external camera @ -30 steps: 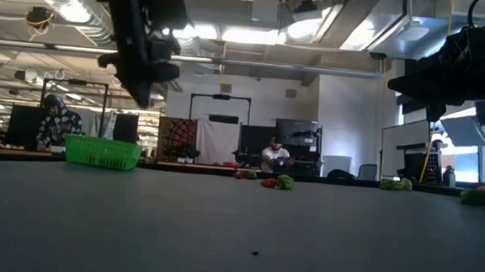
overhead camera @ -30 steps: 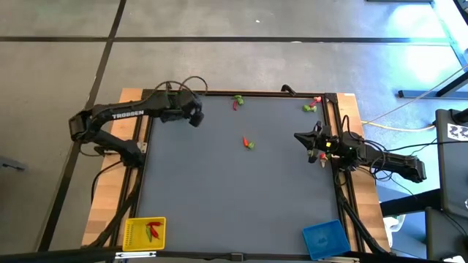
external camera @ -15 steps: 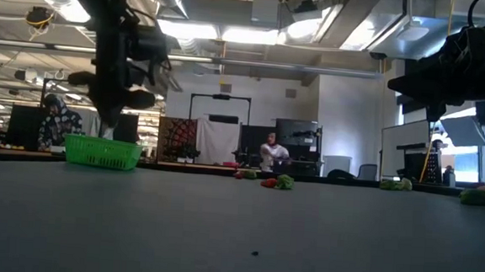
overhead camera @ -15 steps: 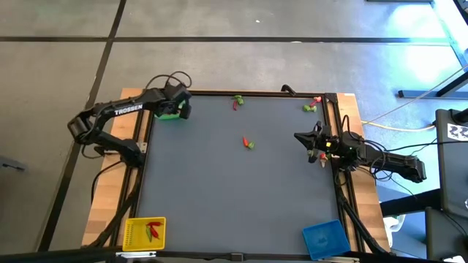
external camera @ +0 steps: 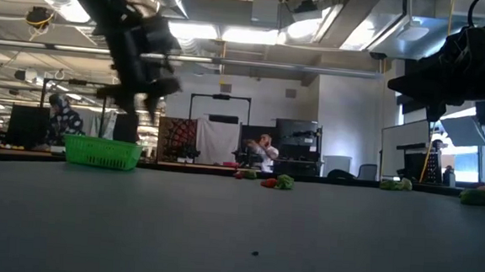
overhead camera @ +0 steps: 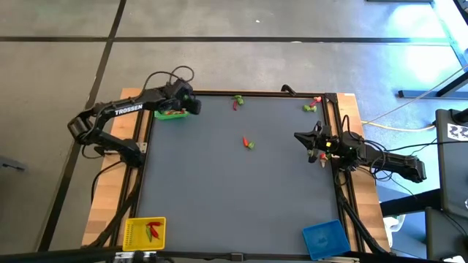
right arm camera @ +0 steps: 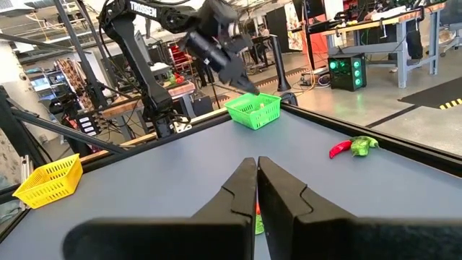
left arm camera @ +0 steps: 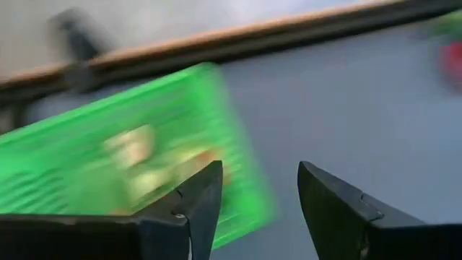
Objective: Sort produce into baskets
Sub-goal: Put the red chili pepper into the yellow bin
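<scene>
Green basket (overhead camera: 170,113), yellow basket (overhead camera: 145,233), blue basket (overhead camera: 325,239): three. Left gripper (left arm camera: 258,189) hangs parted over green; right gripper (right arm camera: 257,179) is pressed together, empty.

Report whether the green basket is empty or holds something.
Not empty: the left wrist view shows blurred pale pieces inside the green basket.

The grey table (overhead camera: 234,190) carries green (overhead camera: 170,113), yellow (overhead camera: 144,234), blue baskets (overhead camera: 324,238) and scattered produce (overhead camera: 248,143).

My left arm (overhead camera: 124,111) carries the white word "TROSSEN" along its dark link, up at ten o'clock. I can read nothing else anywhere.
</scene>
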